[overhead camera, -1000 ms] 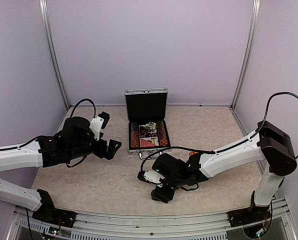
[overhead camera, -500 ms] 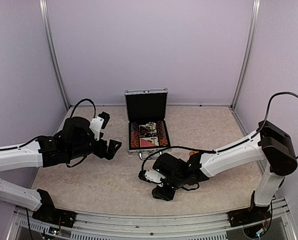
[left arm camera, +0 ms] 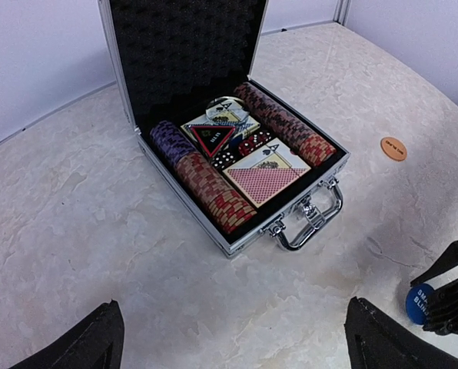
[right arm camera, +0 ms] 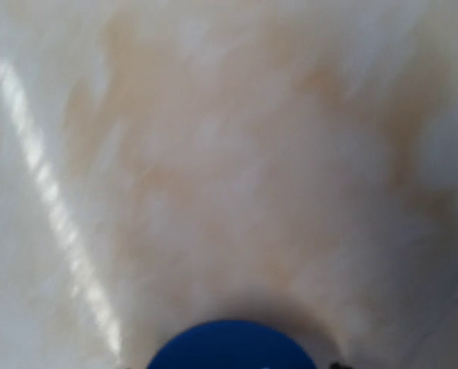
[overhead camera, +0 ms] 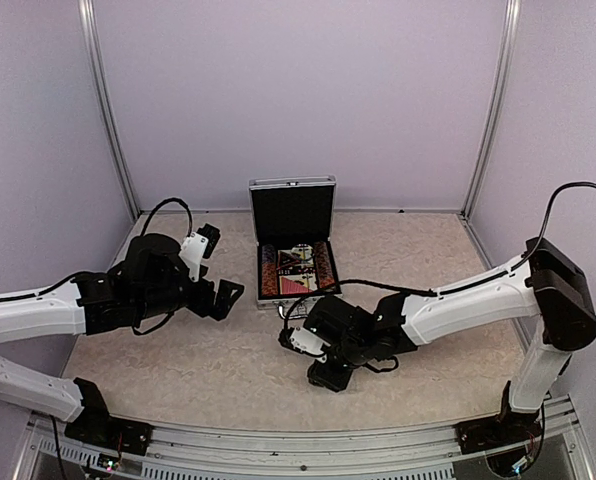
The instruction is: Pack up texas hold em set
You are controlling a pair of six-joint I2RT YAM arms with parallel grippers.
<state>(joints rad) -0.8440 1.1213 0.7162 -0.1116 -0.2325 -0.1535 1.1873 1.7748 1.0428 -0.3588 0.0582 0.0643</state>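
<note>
my right fingers [left arm camera: 450, 301]: sitting partly open at the blue button [left arm camera: 419, 304]; i am not able to tell if it is gripped.
my left fingers [left arm camera: 98, 338]: hanging wide, empty.
case [left arm camera: 183, 54]: lying open, apart from both.
risk: i am judging a thin edge hold, so the button could be slipping onto the tabletop [left arm camera: 75, 223].
also: the orange button [left arm camera: 393, 148] is lying loose and could get missed.

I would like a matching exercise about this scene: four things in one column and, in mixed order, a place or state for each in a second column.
1. orange button
2. blue button
3. red triangle
4. case lid

a. stands open
b. between the chip rows
c. by itself on the table
d. at the right gripper

Pairs: 1-c, 2-d, 3-b, 4-a
</note>
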